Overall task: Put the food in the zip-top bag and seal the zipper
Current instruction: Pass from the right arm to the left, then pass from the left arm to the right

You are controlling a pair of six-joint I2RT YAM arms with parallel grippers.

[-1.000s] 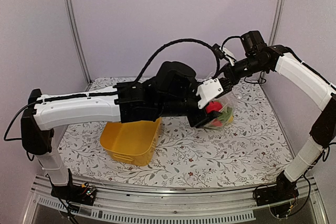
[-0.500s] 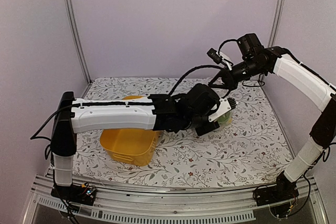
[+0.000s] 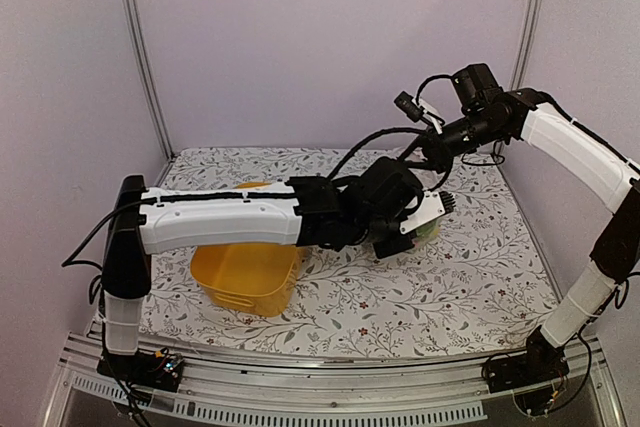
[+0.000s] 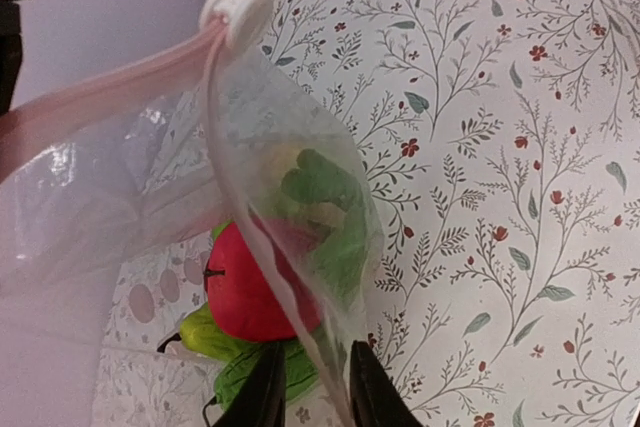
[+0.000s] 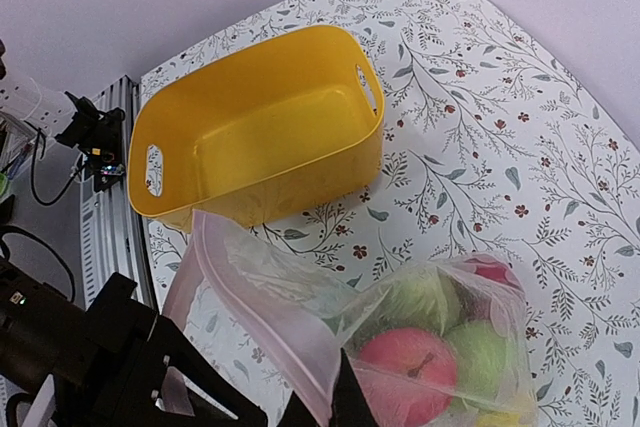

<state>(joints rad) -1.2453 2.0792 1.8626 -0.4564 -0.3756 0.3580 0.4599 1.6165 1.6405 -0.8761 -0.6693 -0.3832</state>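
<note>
The clear zip-top bag (image 5: 300, 292) hangs over the table with food inside: a red apple (image 5: 405, 367), green fruit (image 5: 480, 357), and in the left wrist view a red apple (image 4: 245, 287) and green leaves (image 4: 320, 187). My right gripper (image 5: 335, 407) is shut on the bag's pinkish zipper (image 5: 250, 307) and holds the bag up from above (image 3: 432, 154). My left gripper (image 4: 312, 387) stands narrowly open, one finger on each side of the bag's lower side edge. The white slider (image 4: 235, 7) sits at the end of the strip.
The yellow basket (image 3: 245, 272) stands empty at the front left, partly under my left arm (image 3: 220, 222). From the right wrist the basket (image 5: 260, 137) lies beyond the bag. Floral tablecloth (image 3: 450, 287) covers the table, with walls on three sides.
My left arm has dropped low and reached to the bag. Its jaws have narrowed around the bag's edge. The right gripper has kept its hold on the strip.
</note>
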